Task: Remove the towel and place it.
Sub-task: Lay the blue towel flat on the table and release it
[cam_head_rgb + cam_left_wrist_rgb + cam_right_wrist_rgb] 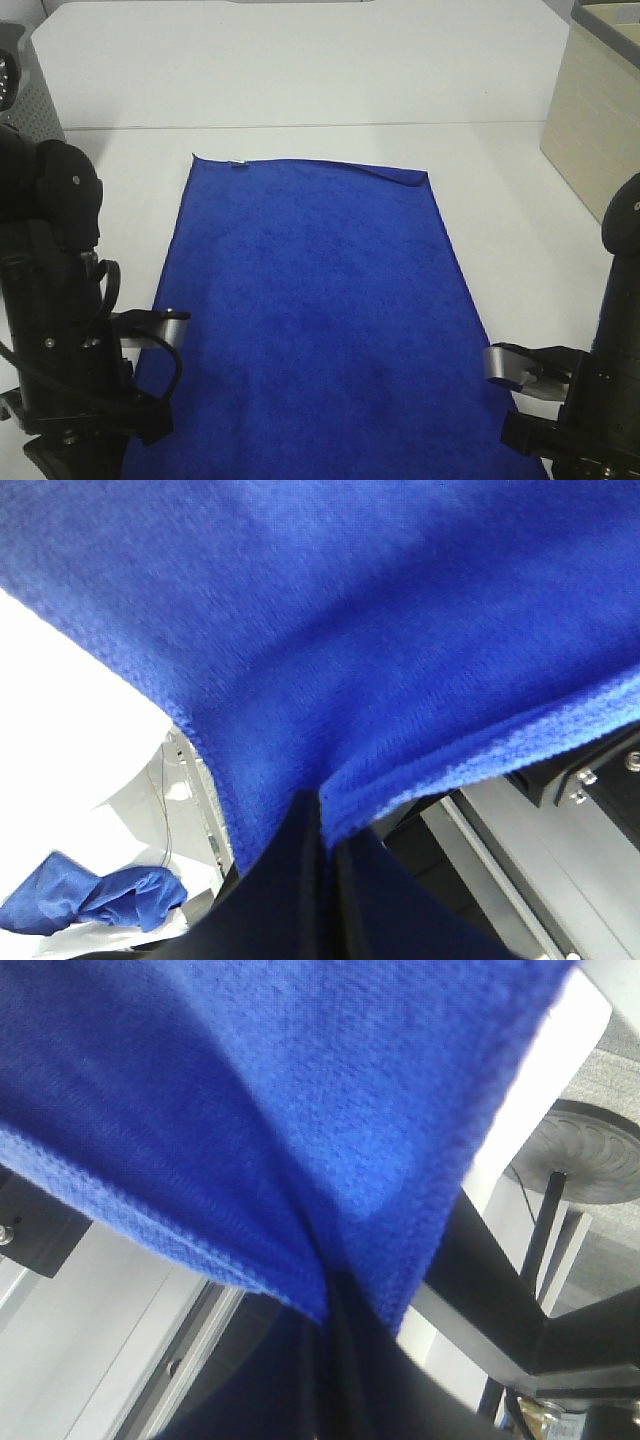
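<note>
Both end effectors clamped on the towel hem, towel spread flat on the tabletop.

Towel [315,300] runs down the middle of the tabletop [300,80], from short of the far edge to the near edge; white tag [237,163] and a folded-over corner [400,175] sit at its far end. Left end effector [325,825] is pinched on the hem toward the near-left corner, right end effector [330,1310] likewise toward the near-right. Risks, as I judge them: both bites look shallow, hem only, so plush could slip out on the lift and leave the towel hanging from one side. Uneven lift would drag the far end and worsen the fold. Arms spreading would yank the hem free.
</note>
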Motion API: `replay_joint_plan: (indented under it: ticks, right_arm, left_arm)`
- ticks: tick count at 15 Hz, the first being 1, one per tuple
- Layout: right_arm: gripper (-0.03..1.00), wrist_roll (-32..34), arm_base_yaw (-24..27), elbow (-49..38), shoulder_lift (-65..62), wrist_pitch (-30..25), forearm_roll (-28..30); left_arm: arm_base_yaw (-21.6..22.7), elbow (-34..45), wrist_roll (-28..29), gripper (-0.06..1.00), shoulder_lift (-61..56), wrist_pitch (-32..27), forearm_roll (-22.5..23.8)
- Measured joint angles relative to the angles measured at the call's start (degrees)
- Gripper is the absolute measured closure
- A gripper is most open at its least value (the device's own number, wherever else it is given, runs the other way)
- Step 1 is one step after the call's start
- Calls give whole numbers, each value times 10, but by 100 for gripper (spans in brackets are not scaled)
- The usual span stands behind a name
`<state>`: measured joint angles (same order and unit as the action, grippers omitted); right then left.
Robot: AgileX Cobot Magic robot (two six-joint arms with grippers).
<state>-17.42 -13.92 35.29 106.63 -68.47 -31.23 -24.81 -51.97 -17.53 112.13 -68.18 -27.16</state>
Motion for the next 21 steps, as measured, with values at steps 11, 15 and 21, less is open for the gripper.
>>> replay_joint_plan:
  ticks: [11,15,21]
  right_arm:
    - [97,-10,1,15,32,-2,32]
    - [97,-10,2,15,32,1,65]
    - [81,-10,2,15,32,10,62]
  left_arm:
    - [-2,-1,-21,88,13,-3,48]
    - [0,-1,-25,80,13,-8,64]
    - [2,-1,-36,72,14,-9,45]
